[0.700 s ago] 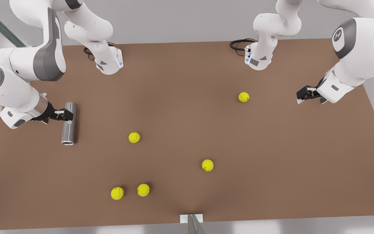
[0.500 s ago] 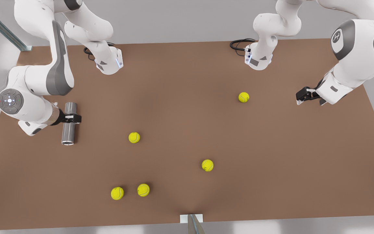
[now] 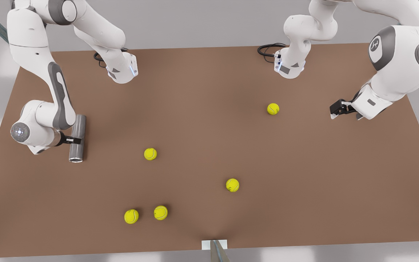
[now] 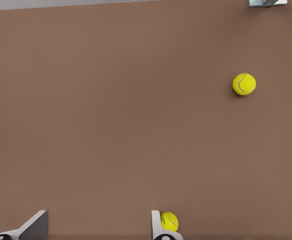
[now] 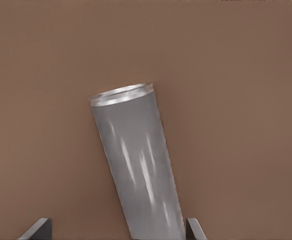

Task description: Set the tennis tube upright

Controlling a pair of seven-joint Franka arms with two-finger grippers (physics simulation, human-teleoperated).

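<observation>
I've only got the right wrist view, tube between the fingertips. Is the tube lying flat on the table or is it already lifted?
Observer: The tennis tube lies flat on the table, with the right gripper open across its middle.
Operator: Where is the other arm?
Observer: The left gripper waits open at the front view's right, far from the tube.
Operator: Any balls close to the tube?
Observer: The nearest tennis ball lies well apart from it, toward the front view's right.
</observation>
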